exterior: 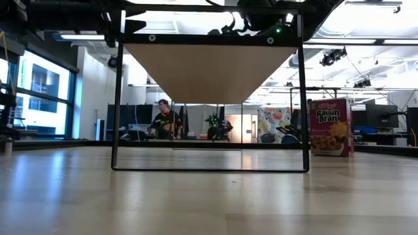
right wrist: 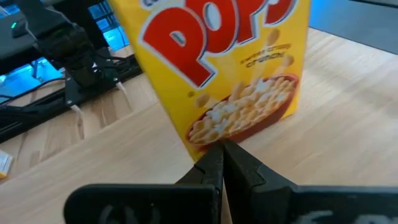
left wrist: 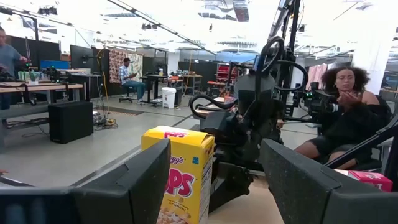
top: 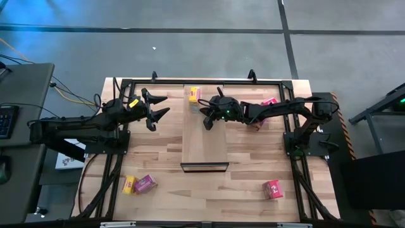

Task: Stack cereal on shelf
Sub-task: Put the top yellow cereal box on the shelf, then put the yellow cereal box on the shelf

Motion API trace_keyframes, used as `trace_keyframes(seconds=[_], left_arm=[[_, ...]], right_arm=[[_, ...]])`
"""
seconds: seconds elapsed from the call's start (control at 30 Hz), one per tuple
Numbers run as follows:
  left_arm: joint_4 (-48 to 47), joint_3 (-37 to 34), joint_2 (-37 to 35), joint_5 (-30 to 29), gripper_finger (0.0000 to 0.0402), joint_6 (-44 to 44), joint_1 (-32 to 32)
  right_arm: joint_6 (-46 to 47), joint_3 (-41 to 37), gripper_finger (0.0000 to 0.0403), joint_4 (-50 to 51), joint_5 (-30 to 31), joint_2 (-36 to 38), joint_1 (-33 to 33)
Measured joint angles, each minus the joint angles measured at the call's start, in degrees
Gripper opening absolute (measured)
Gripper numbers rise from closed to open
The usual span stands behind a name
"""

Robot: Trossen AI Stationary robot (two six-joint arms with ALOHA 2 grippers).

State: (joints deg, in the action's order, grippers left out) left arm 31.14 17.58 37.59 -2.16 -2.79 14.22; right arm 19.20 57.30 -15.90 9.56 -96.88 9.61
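A yellow cereal box stands upright on its base at the far end of the light-wood shelf. My right gripper is shut. It reaches in from the table's right, with its tips at the foot of the box's printed face. My left gripper hangs open to the left of the shelf, facing the yellow box and touching nothing. A pink box lies under the right arm. My right gripper's shut fingertips slant down at the lower edge of the yellow box's printed face. I cannot tell whether they touch it. The box stands upright on the shelf.
A yellow box and a pink box lie on the table near the front left. A red box stands at the front right. A black frame carries the raised shelf. People sit in the room beyond.
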Motion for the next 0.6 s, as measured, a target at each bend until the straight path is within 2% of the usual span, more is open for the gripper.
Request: trace_keyframes(seconds=[0.33,0.47,0.6], left_arm=[[-0.50,0.00,0.01,0.01,0.0241,-0.02,-0.02],[-0.60,0.00,0.01,0.01,0.0241,-0.02,0.00],[-2.17,0.00,0.01,0.01,0.0241,-0.02,-0.01]], right_arm=[[-4.38,0.00,0.0000,4.18,2.24,0.99,1.05],[-8.04,0.00,0.0000,8.57,2.37,3.62,1.89],[-9.20,0.00,0.0000,17.02,2.38,7.79,2.50]])
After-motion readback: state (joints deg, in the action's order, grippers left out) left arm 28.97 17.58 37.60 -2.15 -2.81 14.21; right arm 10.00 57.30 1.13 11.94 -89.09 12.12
